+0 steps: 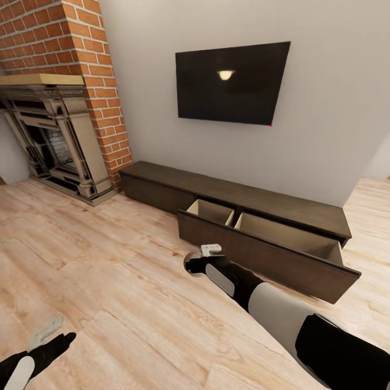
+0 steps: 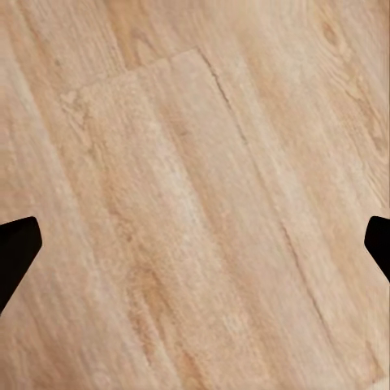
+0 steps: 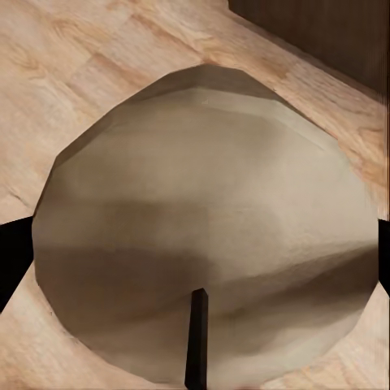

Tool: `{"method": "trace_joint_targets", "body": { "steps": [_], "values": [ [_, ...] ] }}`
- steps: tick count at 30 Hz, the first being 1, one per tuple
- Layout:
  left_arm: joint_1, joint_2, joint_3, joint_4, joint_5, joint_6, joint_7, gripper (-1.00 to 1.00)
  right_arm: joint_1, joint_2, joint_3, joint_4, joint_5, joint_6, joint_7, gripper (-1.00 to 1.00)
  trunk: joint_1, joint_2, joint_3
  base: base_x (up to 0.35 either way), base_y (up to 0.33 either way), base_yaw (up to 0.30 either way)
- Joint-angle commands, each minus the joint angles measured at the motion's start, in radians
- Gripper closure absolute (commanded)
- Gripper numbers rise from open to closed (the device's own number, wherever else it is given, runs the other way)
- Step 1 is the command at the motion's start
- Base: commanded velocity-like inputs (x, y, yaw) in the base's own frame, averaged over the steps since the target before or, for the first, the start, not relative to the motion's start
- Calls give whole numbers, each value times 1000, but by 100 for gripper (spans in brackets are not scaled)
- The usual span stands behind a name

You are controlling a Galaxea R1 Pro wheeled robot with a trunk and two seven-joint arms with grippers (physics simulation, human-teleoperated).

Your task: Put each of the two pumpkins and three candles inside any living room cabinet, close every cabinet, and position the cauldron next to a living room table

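Before the open cabinet point(image 1: 260, 238) drawer, the outstretched right hand point(image 1: 196, 264) grips a candle point(image 3: 203, 236).

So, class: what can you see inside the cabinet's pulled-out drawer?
The drawer of the cabinet shows two pale wood compartments, divided by a partition. Their visible inner walls look bare. The dark front panel hides the compartment floors, so small things lying low cannot be ruled out.
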Motion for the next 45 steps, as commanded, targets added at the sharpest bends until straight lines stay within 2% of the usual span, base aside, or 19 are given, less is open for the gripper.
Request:
{"method": "trace_joint_targets", "body": {
  "steps": [1, 4, 6, 10, 15, 33, 45],
  "values": [
    [0, 1, 0, -2, 10, 4, 8, -100, -1, 0, 6, -2, -4, 0, -8, 100, 0, 0, -3, 243, 0, 7],
    [0, 3, 1, -3, 10, 4, 8, -100, -1, 0, 7, -2, 5, -1, -10, 100, 0, 0, -8, 296, 0, 3],
    [0, 5, 2, -3, 10, 4, 7, -100, 0, 1, 32, -2, 18, -1, -9, 100, 0, 0, -11, 333, 0, 0],
    [2, 7, 5, -3, 8, 4, 7, -100, 0, 0, 43, -2, 22, -5, -5, 100, 0, 0, -14, 336, 19, 0],
    [3, 9, 6, -2, 8, 4, 6, -100, 0, -2, 45, -1, 21, -15, -5, 100, 0, 0, -15, 337, 110, 50],
    [5, 9, 7, -2, 14, 4, 5, -100, 0, 0, 51, -1, 20, -1, -9, 100, 0, 0, -33, 288, 177, 213],
    [5, 9, 8, -2, 19, 4, 5, -100, 0, 1, 52, -2, 20, -2, -9, 100, 0, 0, -46, 40, 11, 212]
  ]
}}
